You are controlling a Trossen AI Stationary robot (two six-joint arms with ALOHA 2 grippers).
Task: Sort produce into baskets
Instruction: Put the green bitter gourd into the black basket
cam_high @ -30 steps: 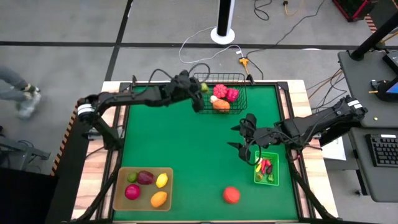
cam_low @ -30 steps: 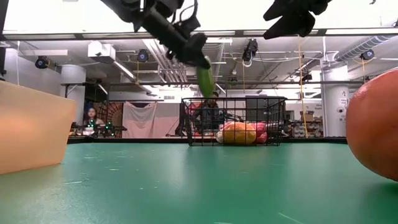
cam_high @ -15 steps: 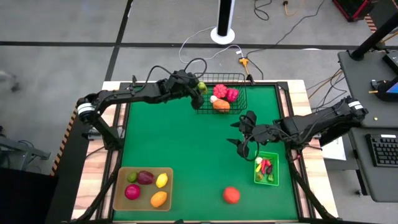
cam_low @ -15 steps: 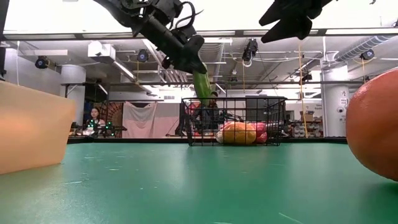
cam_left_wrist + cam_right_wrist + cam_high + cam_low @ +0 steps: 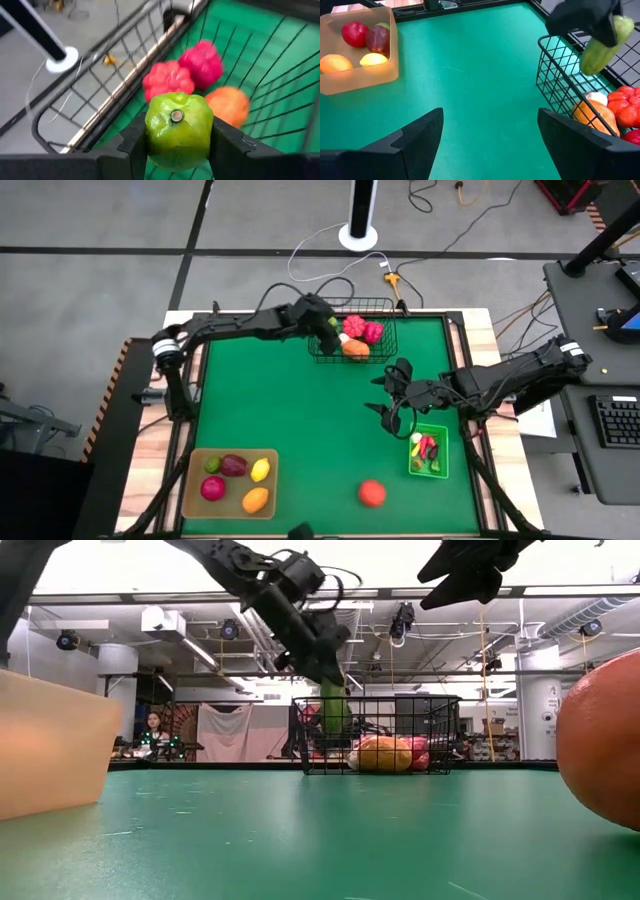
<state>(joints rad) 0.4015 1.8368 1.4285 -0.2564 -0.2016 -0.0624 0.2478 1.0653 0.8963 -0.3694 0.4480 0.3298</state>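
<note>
My left claw (image 5: 178,150) grips a green vegetable (image 5: 178,129) over the wire basket (image 5: 372,352), above its pink and orange pieces, while my right claw (image 5: 389,408) hangs open near the green bin (image 5: 441,473).

Left gripper (image 5: 328,328) over the wire basket (image 5: 385,305), far side of the table, a cucumber-shaped piece (image 5: 334,705) between its fingers; right gripper (image 5: 388,406) beside the small bin (image 5: 441,465) (near-right); tray (image 5: 192,492) near-left; a round fruit (image 5: 372,493) lies between tray and bin.

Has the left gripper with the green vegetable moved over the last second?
Yes. The left gripper, shut on the green vegetable, has come down over the left edge of the black wire basket.
</note>
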